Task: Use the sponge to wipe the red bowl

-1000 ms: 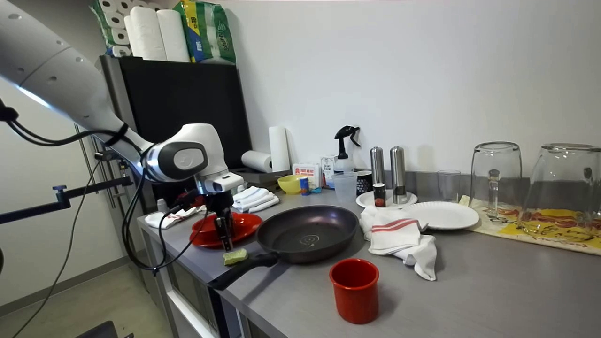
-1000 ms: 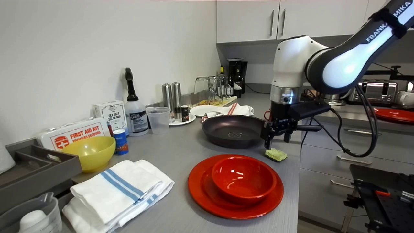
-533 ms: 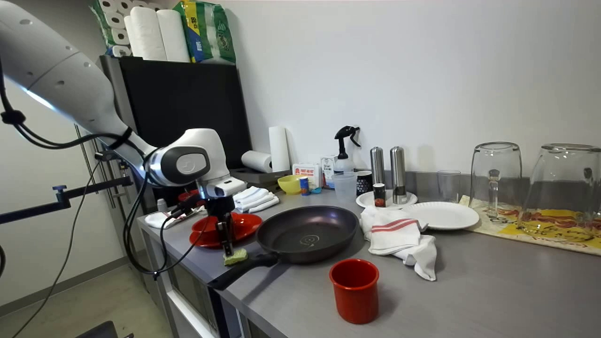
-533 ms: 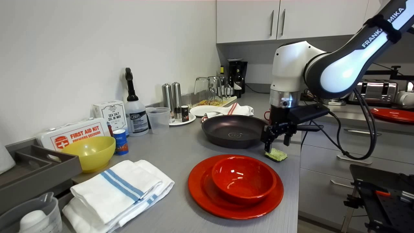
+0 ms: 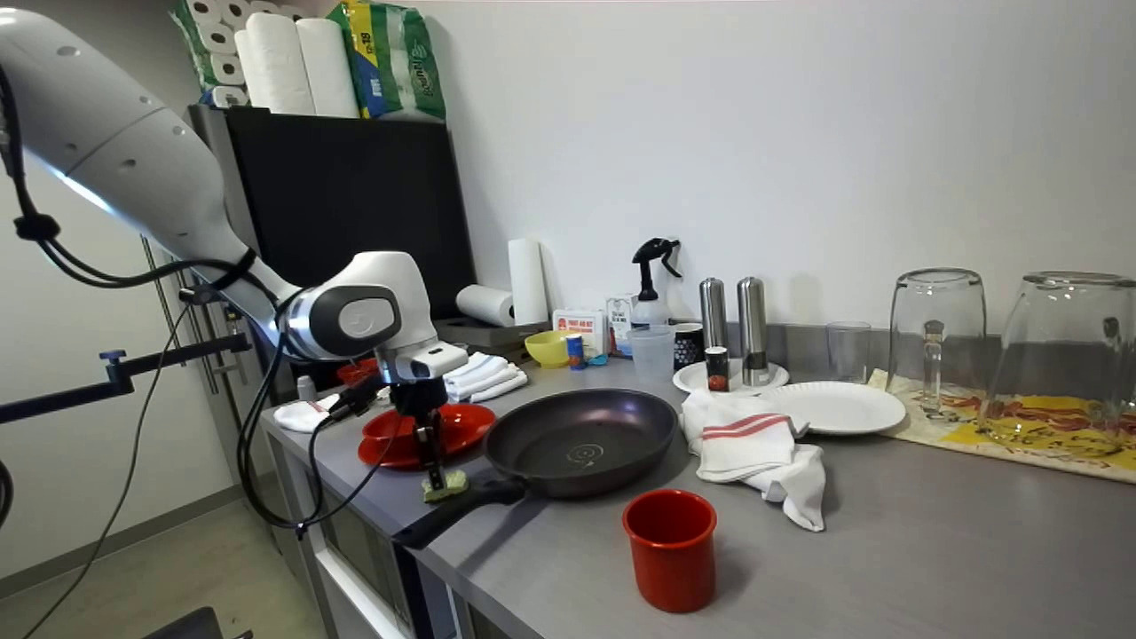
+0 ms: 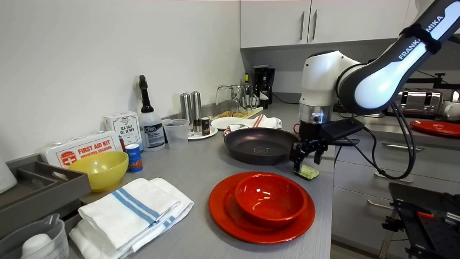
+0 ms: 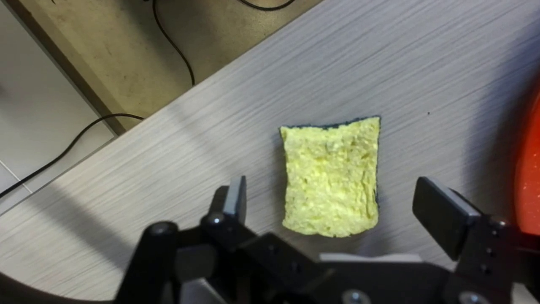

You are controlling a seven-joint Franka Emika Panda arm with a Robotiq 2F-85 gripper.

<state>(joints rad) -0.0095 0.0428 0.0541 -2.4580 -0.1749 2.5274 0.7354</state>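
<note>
The yellow sponge [image 7: 331, 169], dark underneath, lies flat on the grey counter, and both exterior views show it too, close to the counter's front edge. My gripper [image 7: 331, 190] points down over it with its jaws wide apart, a finger on either side and a gap to the sponge on both. In an exterior view the gripper [image 6: 308, 165] is low, its fingertips about level with the sponge [image 6: 309, 172]. The glossy red bowl [image 6: 271, 198] sits upright on a wider red plate [image 6: 220, 205] near the sponge. A red rim [image 7: 530, 181] shows at the wrist view's right edge.
The black frying pan [image 6: 262, 142] stands close beside the gripper, its handle [image 5: 466, 510] reaching past the sponge to the counter edge. Folded white towels [image 6: 133, 212] lie beside the plate. A red cup [image 5: 672, 550] stands beyond the pan.
My gripper has come down, its fingertips dropping from above the sponge to beside it. The jaws have stayed apart, and the sponge, bowl and plate have not moved.
</note>
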